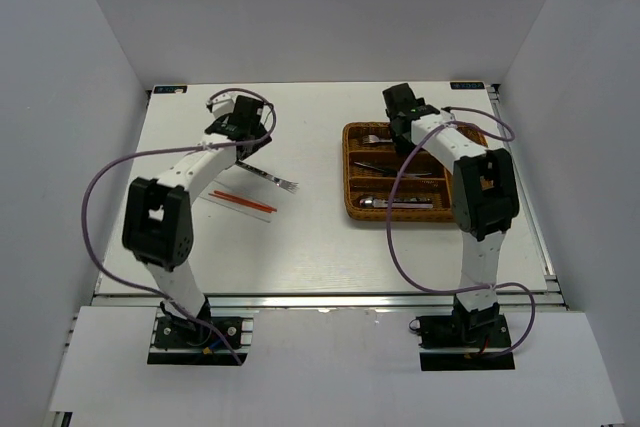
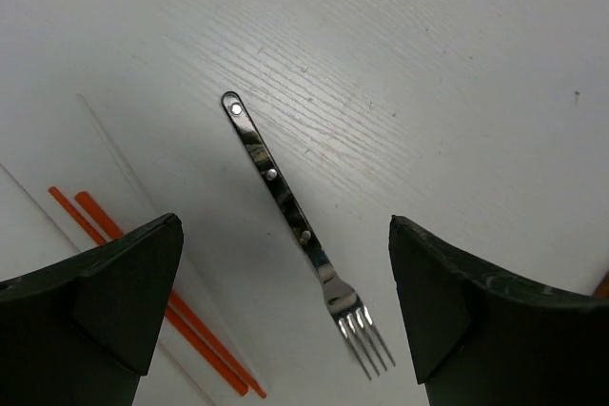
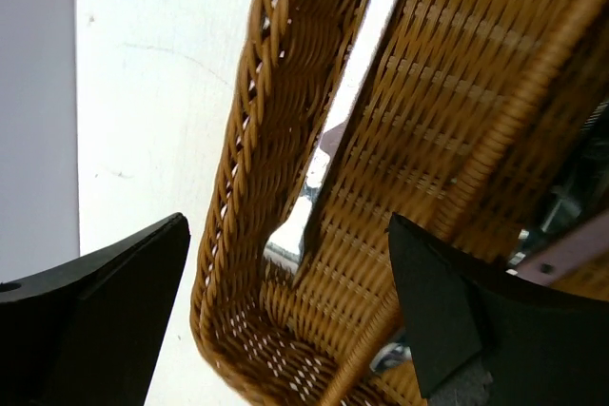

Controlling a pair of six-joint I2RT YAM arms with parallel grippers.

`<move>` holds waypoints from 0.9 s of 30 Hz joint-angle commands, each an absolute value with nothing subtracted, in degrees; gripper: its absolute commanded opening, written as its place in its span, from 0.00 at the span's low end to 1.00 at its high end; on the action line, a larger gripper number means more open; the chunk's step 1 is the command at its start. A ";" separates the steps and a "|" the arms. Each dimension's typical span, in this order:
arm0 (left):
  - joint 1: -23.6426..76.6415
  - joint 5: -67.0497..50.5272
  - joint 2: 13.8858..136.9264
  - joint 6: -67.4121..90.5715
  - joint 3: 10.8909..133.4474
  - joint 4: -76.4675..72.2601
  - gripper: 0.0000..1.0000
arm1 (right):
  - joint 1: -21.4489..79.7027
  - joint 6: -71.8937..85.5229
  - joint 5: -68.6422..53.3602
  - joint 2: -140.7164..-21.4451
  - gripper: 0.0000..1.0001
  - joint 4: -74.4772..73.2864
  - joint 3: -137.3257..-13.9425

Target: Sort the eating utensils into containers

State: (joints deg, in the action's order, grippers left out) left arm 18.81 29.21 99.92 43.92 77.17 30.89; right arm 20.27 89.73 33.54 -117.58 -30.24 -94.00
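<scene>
On the left of the matte white, faintly grained table (image 1: 320, 257), 2 thin orange chopsticks (image 1: 243, 200) lay side by side, round and straight; in the left wrist view 1 dark finger covered part of their length (image 2: 214, 354), and a pale sleeve or sheet under them was too faint to identify. Just beside them lay 1 fork (image 1: 270, 177), polished steel with 4 tines and 3 rivets along its dark, glossy handle (image 2: 285, 206), flat on the table, outside the tray. The left gripper (image 1: 240, 117) hung above it with its 2 fingers wide apart and nothing between them (image 2: 285, 221). To the right stood 1 rectangular tray (image 1: 346, 172) of brown woven wicker (image 3: 238, 168). The right gripper (image 1: 403, 112) was over its far-left corner, fingers spread and holding nothing (image 3: 285, 225). Below it, 1 flat, shiny metal utensil (image 3: 333, 130) lay in the farthest long compartment along the wall, its upper end cut off. More cutlery lay in the other compartments, partly hidden by the arm and too small to count; a pink riveted handle (image 3: 571, 254) showed at the right edge.
</scene>
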 commanded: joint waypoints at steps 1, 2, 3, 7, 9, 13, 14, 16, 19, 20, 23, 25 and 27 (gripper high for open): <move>18.02 30.58 106.49 51.22 84.27 37.94 0.98 | 20.74 84.57 37.35 -107.70 0.89 -28.48 -92.90; 17.76 30.76 108.44 52.37 85.77 39.27 0.96 | 21.00 78.03 37.35 -106.27 0.89 -27.35 -92.47; 17.58 30.85 110.28 53.69 88.91 40.59 0.93 | 21.09 74.39 37.01 -104.87 0.89 -25.59 -92.20; 16.17 31.20 119.43 59.23 96.93 47.62 0.75 | 21.79 57.50 31.04 -98.89 0.89 -24.15 -89.22; 16.08 31.99 123.39 61.17 99.48 49.39 0.73 | 21.89 52.68 30.41 -94.50 0.89 -23.91 -85.89; 16.08 30.94 125.77 64.59 99.59 50.46 0.64 | 21.89 49.66 29.71 -81.96 0.89 -15.58 -67.04; 16.08 30.76 125.77 65.21 98.88 50.36 0.64 | 21.97 49.31 29.88 -80.35 0.89 -11.90 -64.45; 16.08 30.32 125.25 66.44 96.26 49.23 0.62 | 21.80 48.96 30.23 -77.10 0.89 -10.20 -60.23; 16.08 28.83 125.24 66.36 93.09 46.59 0.46 | 21.71 48.17 28.66 -76.64 0.89 -10.54 -60.38; 16.08 28.39 125.51 66.18 92.55 45.97 0.33 | 21.62 47.73 27.61 -76.81 0.89 -10.89 -60.55; 16.08 25.76 127.26 65.66 92.55 45.44 0.08 | 21.53 44.75 20.15 -77.60 0.89 -9.59 -61.00; 16.08 23.31 127.27 64.78 92.72 44.39 0.00 | 21.45 42.46 13.14 -77.87 0.90 -7.39 -60.73; 16.08 21.98 125.87 63.47 91.76 42.90 0.00 | 21.45 40.52 8.46 -78.13 0.89 -5.55 -60.64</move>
State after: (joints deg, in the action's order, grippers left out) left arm 15.94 28.88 125.32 62.59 94.74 44.51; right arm 21.69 45.54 18.28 -78.06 -11.49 -59.46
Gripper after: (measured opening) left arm 0.044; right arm 0.895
